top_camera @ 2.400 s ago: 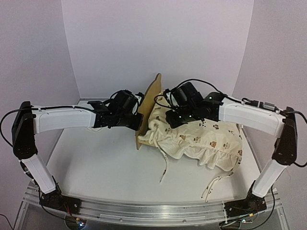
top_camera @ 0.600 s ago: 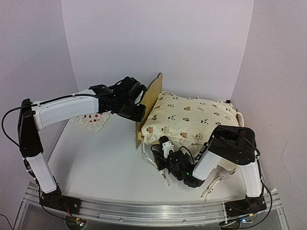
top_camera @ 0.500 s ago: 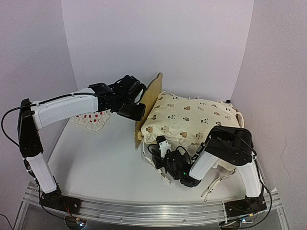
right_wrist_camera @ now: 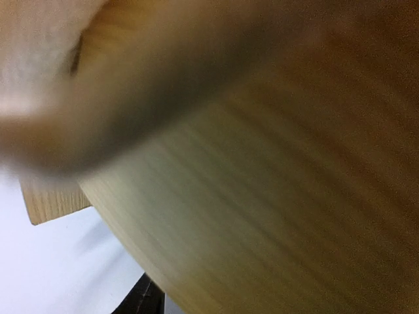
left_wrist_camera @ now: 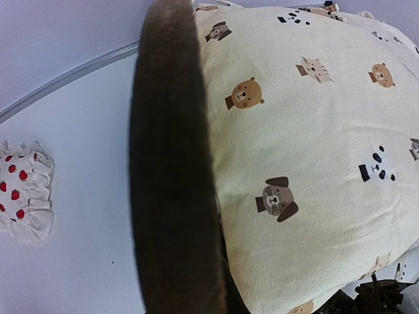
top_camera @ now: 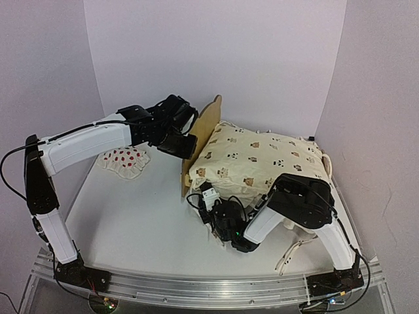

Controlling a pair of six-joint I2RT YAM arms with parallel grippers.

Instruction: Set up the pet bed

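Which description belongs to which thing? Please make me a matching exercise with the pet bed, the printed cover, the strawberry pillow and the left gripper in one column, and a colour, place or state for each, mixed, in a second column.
Things
1. pet bed
2. printed cover
3. strawberry pillow
4. left gripper

Descriptions
a. white with red fruit, flat on the table, left of the bed and apart from it
b. light wood, mostly hidden under fabric
c. shut on the bed's wooden edge
d. cream with small animal faces, spread over the bed

Pairs: 1-b, 2-d, 3-a, 4-c
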